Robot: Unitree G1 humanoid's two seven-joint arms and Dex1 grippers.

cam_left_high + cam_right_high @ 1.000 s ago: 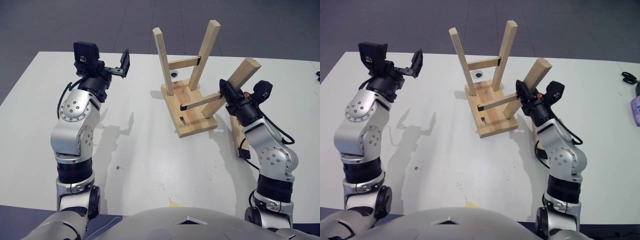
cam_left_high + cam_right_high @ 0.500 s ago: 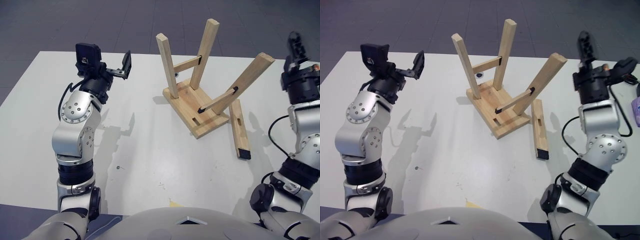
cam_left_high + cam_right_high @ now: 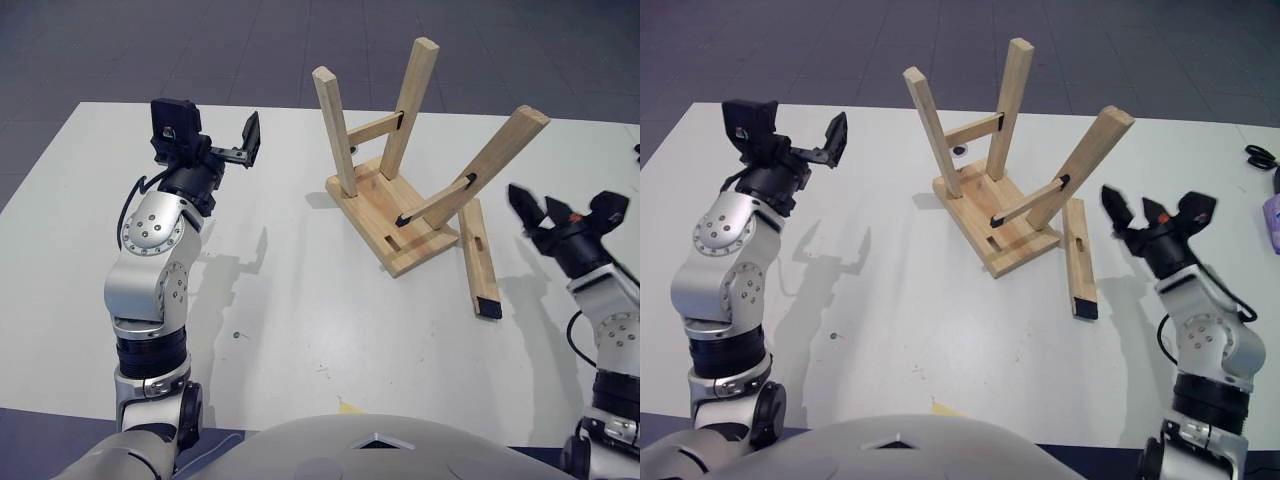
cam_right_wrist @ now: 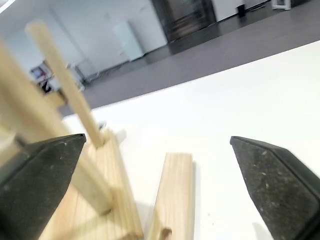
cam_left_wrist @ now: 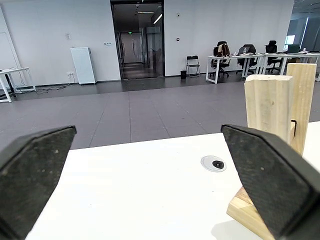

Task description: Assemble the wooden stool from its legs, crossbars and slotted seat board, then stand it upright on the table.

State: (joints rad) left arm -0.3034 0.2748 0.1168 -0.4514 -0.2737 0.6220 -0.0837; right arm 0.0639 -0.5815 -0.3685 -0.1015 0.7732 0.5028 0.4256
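The stool lies upside down at the table's middle back, its slotted seat board (image 3: 372,212) flat on the table. Two legs (image 3: 333,128) (image 3: 410,100) stand up, joined by a crossbar (image 3: 372,127). A third leg (image 3: 492,155) leans out to the right, with a crossbar (image 3: 432,204) sticking out of it. One loose leg (image 3: 477,257) with a black end lies right of the board. My right gripper (image 3: 567,212) hovers open to the right of that loose leg (image 4: 172,195). My left gripper (image 3: 222,140) is raised and open, left of the stool and facing the table's back edge.
A round cable grommet (image 3: 349,149) sits in the table behind the stool. Scissors (image 3: 1260,155) and a purple object (image 3: 1272,215) lie at the far right edge. Open white tabletop (image 3: 300,320) spreads in front of the stool.
My right gripper let go of the leaning leg, swung up and right, then dropped low beside the loose leg. The stool shifted and turned slightly a second ago. The left arm barely moved.
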